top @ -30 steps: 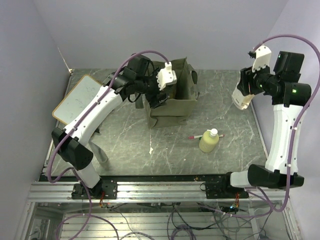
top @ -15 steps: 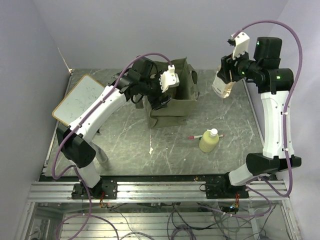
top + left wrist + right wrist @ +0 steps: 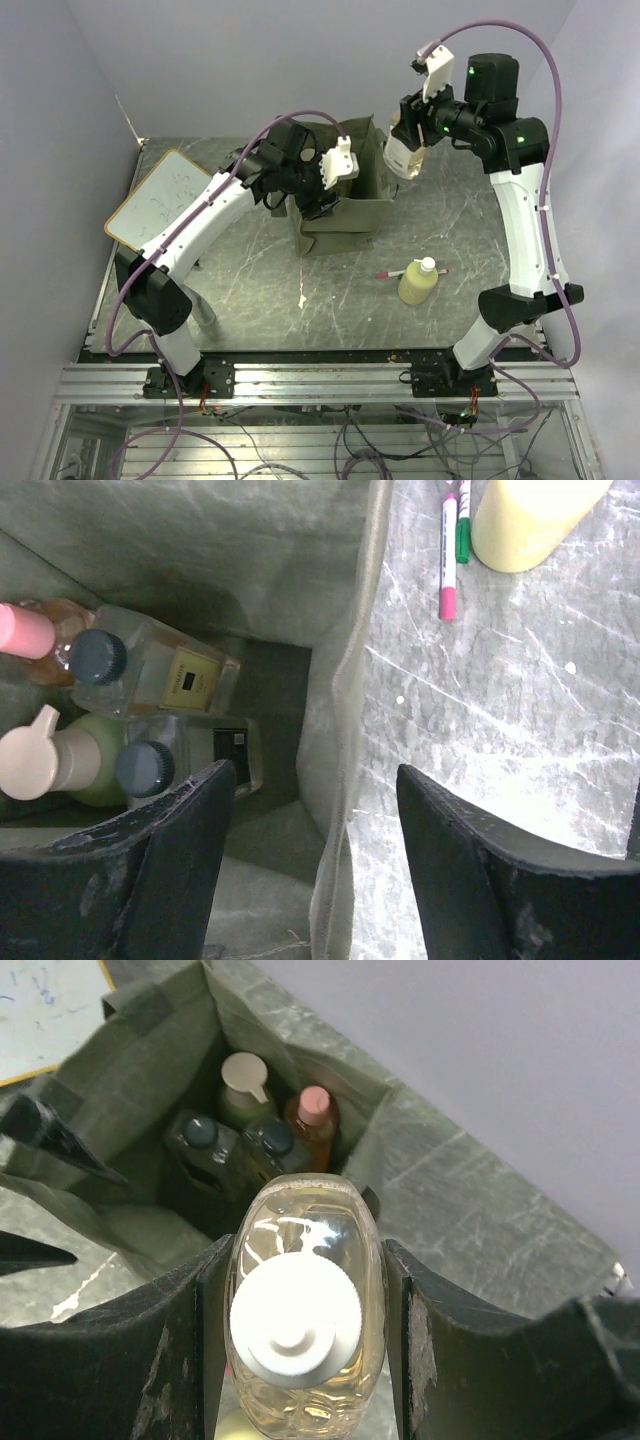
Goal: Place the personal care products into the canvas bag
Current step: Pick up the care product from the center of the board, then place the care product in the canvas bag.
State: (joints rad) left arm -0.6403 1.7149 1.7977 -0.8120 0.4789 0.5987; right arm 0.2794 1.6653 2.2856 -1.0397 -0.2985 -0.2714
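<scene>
Right wrist: right gripper (image 3: 305,1345) clamping clear pale-yellow white-capped bottle (image 3: 305,1250) near canvas bag (image 3: 150,1090) open top, left gripper (image 3: 312,800) spread wide astride bag wall, pen (image 3: 448,550) outside bag visible from left wrist, its pink end just visible from right wrist

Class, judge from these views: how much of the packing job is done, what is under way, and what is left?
Done: four bottles sit inside the bag. In hand: the right gripper holds a clear bottle raised beside the bag's opening, while the open left gripper straddles the bag's wall. Left: that bottle goes in, then the yellow bottle beside the pen.
</scene>
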